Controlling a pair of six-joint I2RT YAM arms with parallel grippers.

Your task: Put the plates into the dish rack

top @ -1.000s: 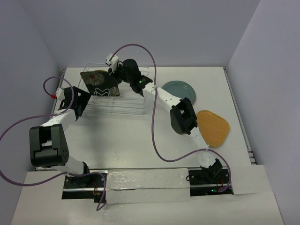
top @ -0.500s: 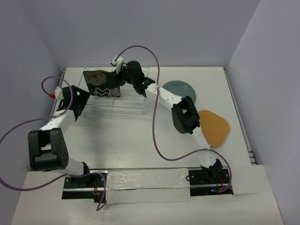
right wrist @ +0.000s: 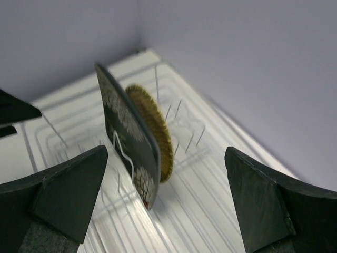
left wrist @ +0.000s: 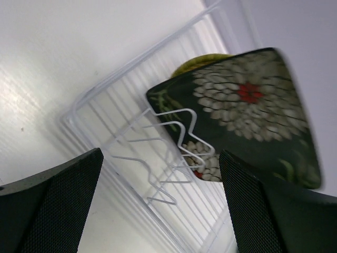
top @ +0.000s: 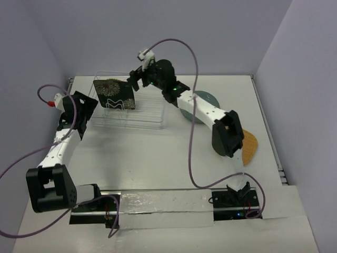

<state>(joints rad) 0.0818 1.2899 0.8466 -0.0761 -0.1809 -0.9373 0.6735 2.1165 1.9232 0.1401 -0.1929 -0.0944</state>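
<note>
Tabletop (top: 158,153) white, walls (top: 158,31) lilac. Right arm (top: 213,112) overlaps orange plate (top: 251,143), teal plate (top: 207,96); yellow plate (right wrist: 158,132) mostly behind black plate (top: 115,94) (both in dish rack (top: 150,117)). Left gripper (left wrist: 160,154), right gripper (right wrist: 166,152): fingers wide, empty.

A white matt worktop (top: 137,158) is filling the middle of the scene. It is showing one small dark speck (left wrist: 22,128) in the left wrist view. Pale lavender walls are enclosing it: a left wall (top: 26,89), a far wall (top: 174,31) and a right wall (top: 305,95). A dark seam (top: 268,132) is running along its right edge. A glossy white strip (top: 163,203) is lying across its near edge.
</note>
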